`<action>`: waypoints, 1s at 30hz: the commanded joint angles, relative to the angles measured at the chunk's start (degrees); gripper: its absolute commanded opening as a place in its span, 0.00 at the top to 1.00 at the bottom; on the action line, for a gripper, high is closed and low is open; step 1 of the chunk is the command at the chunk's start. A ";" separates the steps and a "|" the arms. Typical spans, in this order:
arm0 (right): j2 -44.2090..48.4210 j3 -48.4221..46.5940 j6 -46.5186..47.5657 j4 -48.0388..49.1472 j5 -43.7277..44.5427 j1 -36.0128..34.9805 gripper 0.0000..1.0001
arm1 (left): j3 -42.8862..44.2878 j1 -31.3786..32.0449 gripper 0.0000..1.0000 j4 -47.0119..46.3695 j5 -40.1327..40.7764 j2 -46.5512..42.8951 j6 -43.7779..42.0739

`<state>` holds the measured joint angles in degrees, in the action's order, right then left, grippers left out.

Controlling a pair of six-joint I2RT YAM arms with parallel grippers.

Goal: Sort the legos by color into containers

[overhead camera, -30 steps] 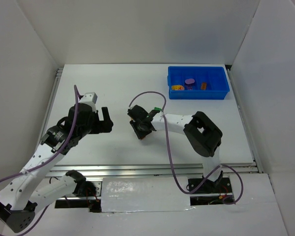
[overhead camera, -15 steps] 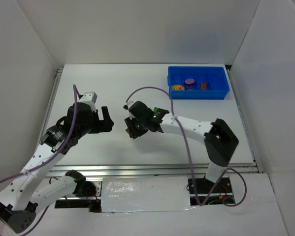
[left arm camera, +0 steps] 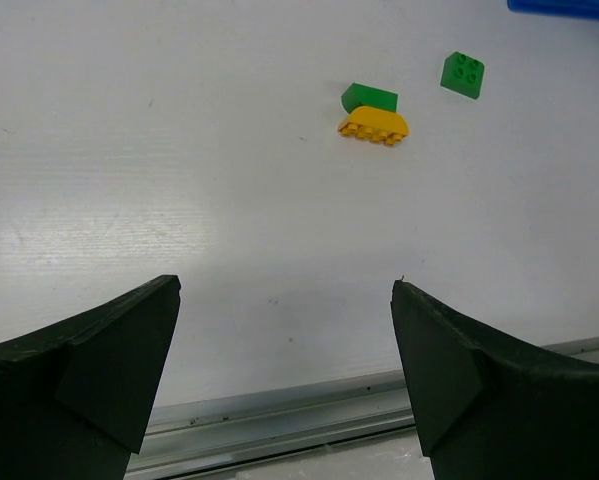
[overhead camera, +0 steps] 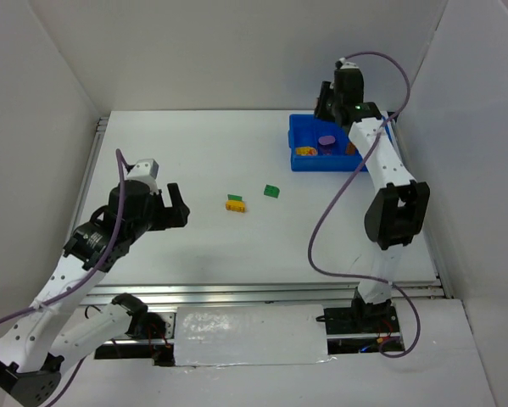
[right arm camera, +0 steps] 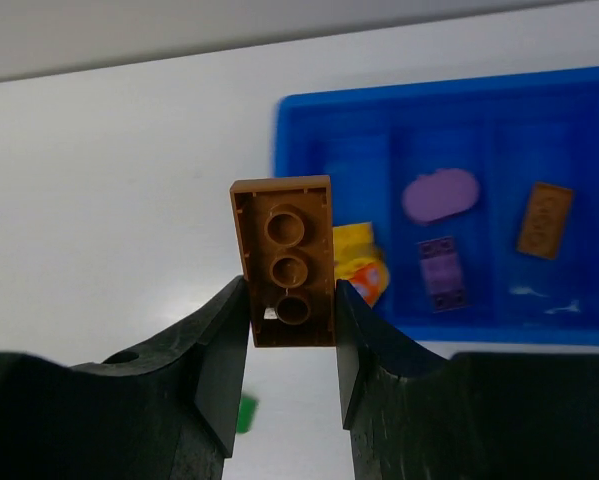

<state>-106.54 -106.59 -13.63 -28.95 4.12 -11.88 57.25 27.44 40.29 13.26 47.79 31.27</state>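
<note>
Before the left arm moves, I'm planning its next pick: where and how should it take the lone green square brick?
Pinch two opposite side walls of the green square brick, coming straight down from above. It lies flat, studs up, apart from the yellow brick and its green neighbour.

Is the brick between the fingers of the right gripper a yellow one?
No, the right gripper is shut on a brown brick, as the right wrist view shows plainly.
</note>
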 commanded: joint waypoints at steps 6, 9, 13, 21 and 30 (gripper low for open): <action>-14.65 -11.45 5.36 -1.47 15.79 8.53 1.00 | -0.57 -0.37 0.01 -1.80 -2.26 -0.24 -2.35; -17.12 -11.19 5.46 -1.11 15.84 10.20 1.00 | -1.00 -0.37 0.00 -2.32 -3.58 -0.33 -2.96; -18.35 -9.26 4.31 -0.32 11.79 11.44 1.00 | -1.18 -0.37 0.00 -2.94 -5.43 -0.33 -3.67; -22.39 -8.55 1.68 0.21 15.48 13.90 0.96 | -1.00 -0.37 0.00 -3.03 -6.22 0.99 -4.11; -18.45 -9.78 0.10 -0.32 9.52 13.90 0.21 | -0.92 -0.55 0.01 -3.20 -6.49 2.13 -4.11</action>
<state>-129.34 -114.80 -11.90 -30.48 16.27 2.24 56.18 27.38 39.29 7.57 49.80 28.42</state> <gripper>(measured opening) 0.770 0.994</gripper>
